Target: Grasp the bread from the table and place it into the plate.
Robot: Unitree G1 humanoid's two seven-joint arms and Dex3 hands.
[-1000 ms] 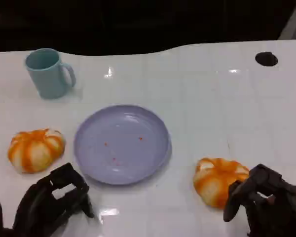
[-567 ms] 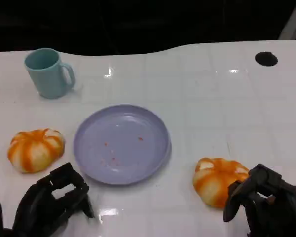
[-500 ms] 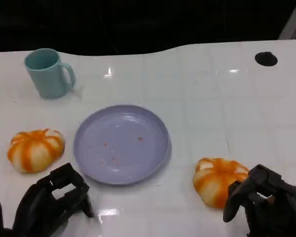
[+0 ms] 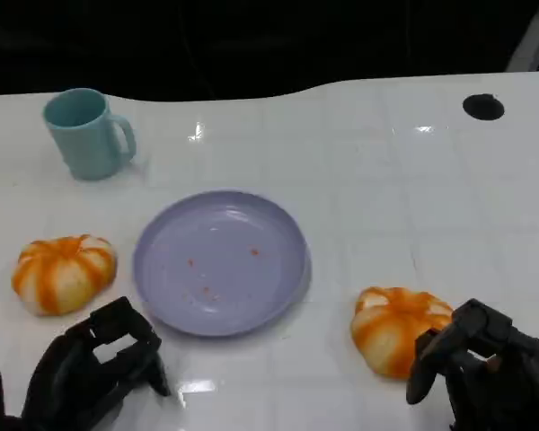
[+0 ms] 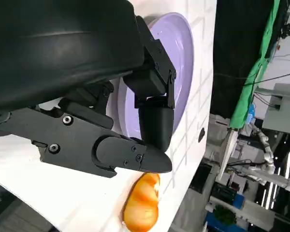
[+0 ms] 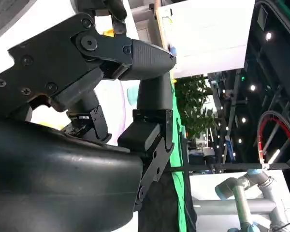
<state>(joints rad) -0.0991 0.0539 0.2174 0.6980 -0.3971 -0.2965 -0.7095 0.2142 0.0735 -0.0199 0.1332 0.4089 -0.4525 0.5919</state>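
Two orange-and-white bread rolls lie on the white table in the head view. One roll (image 4: 63, 272) is left of the lilac plate (image 4: 162, 269), the other (image 4: 393, 325) is at its lower right. The plate holds only a few crumbs. My left hand (image 4: 94, 368) rests low on the table below the left roll, apart from it and holding nothing. My right hand (image 4: 483, 373) sits just right of the right roll, fingers bent beside it but not around it. The left wrist view shows my left hand's fingers (image 5: 154, 121), the plate (image 5: 181, 53) and a roll (image 5: 142, 203).
A teal mug (image 4: 85, 133) stands at the back left. A black round hole (image 4: 482, 106) marks the table's far right. The table's dark back edge runs along the top. Beyond my right hand's fingers (image 6: 150, 58), the right wrist view shows lab background.
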